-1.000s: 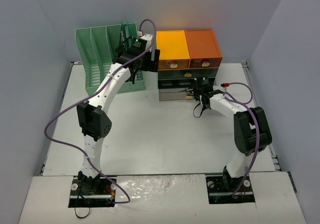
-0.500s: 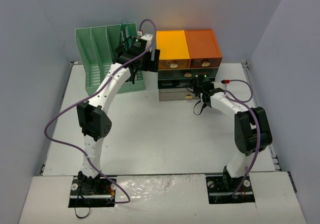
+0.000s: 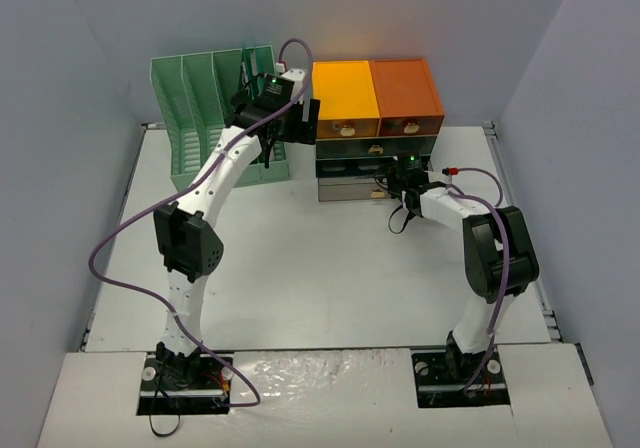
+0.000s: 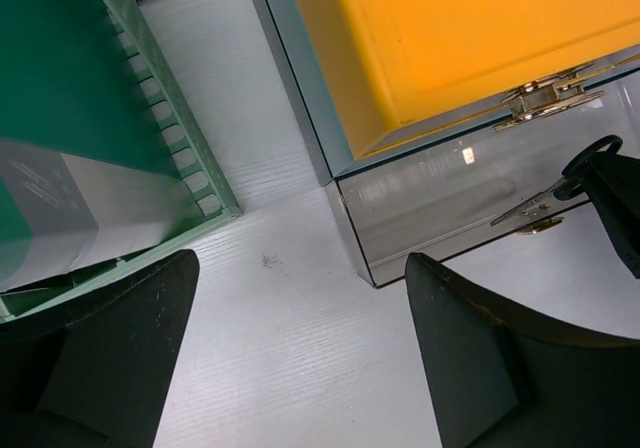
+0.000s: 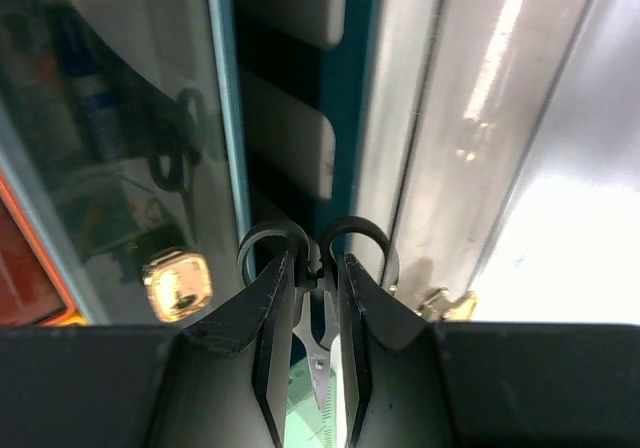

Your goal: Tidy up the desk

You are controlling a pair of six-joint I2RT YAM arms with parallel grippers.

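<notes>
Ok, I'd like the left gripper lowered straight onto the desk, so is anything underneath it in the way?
Nothing visible. Bare desk shows between the fingers of the open left gripper; the green file rack and the drawer cabinet flank that gap on either side.

Open tabletop spans the near and middle of the white matte desk (image 3: 300,278), wide enough for either arm. Along the far edge the green slotted plastic file rack (image 3: 195,103) and the orange-and-dark-green drawer cabinet (image 3: 375,108) leave only a narrow strip between them, below the left gripper (image 4: 300,308) with its wide-spread jaws. The right gripper (image 5: 318,268), clamped on small black-handled scissors (image 5: 318,363), is close up to the cabinet's front.
</notes>
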